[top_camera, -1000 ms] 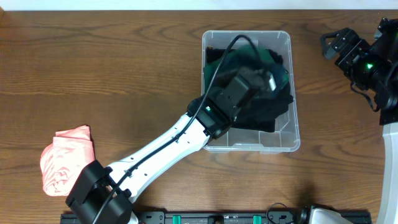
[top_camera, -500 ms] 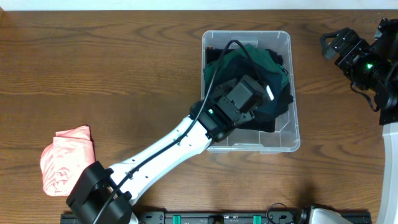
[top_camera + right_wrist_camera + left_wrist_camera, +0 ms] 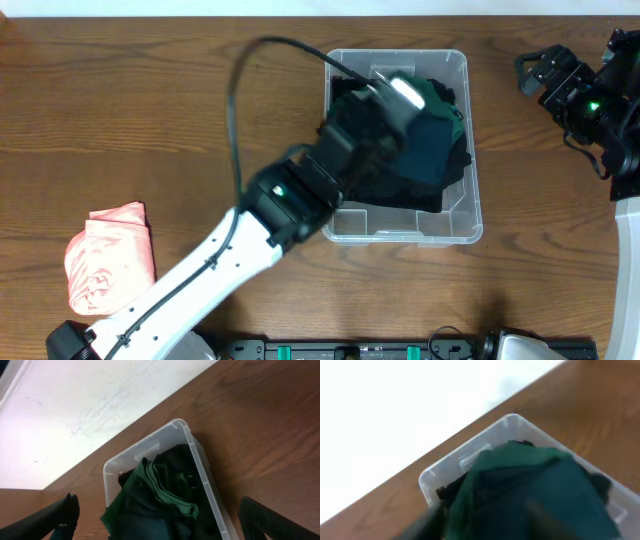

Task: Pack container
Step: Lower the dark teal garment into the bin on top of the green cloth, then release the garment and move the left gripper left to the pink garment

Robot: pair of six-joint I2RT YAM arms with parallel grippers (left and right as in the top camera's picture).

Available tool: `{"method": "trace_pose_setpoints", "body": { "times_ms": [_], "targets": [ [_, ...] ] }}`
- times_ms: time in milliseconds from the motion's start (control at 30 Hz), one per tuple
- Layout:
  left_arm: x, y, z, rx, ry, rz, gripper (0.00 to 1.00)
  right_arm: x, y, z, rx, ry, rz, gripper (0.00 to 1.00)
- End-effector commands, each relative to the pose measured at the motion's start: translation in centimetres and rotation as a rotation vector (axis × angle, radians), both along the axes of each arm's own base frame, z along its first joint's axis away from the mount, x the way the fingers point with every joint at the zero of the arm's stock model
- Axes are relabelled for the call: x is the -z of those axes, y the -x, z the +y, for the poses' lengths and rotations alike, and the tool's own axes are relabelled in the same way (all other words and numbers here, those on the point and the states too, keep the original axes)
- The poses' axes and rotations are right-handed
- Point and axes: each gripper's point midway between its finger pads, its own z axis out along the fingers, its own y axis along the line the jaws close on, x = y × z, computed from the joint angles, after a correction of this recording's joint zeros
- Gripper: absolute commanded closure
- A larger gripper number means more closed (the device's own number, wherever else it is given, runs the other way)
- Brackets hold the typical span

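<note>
A dark wood-grain surface [image 3: 150,120] is noted. Two items are recorded directly on it, well apart: a clear plastic container [image 3: 400,232] right of centre, and a folded pink garment [image 3: 108,255] at the left.

container [image 3: 400,232]: clear, see-through
top garment [image 3: 435,140]: dark green
lower garments [image 3: 420,195]: black
loose garment [image 3: 108,255]: pink
desk [image 3: 150,120]: brown, wood grain
left arm [image 3: 200,290]: white, black joints
</note>
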Motion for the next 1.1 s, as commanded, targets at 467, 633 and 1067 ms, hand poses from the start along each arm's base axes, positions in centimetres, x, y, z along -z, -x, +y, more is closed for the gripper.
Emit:
{"method": "trace_pose_setpoints", "body": {
  "times_ms": [467,633,1067],
  "targets": [
    [17.4,-2.2,-7.1,0.129,0.184,0.57,0.64,-0.6,0.3,-0.1,0.005,-0.003,-0.016,0.01],
    [22.3,-1.7,-7.4,0.116,0.15,0.681,0.64,-0.6,0.3,-0.1,0.005,-0.003,-0.016,0.01],
    [10.6,-3.0,-4.8,0.128,0.301,0.503,0.5,-0.6,0.3,-0.1,0.005,-0.003,-0.016,0.01]
  ]
}}
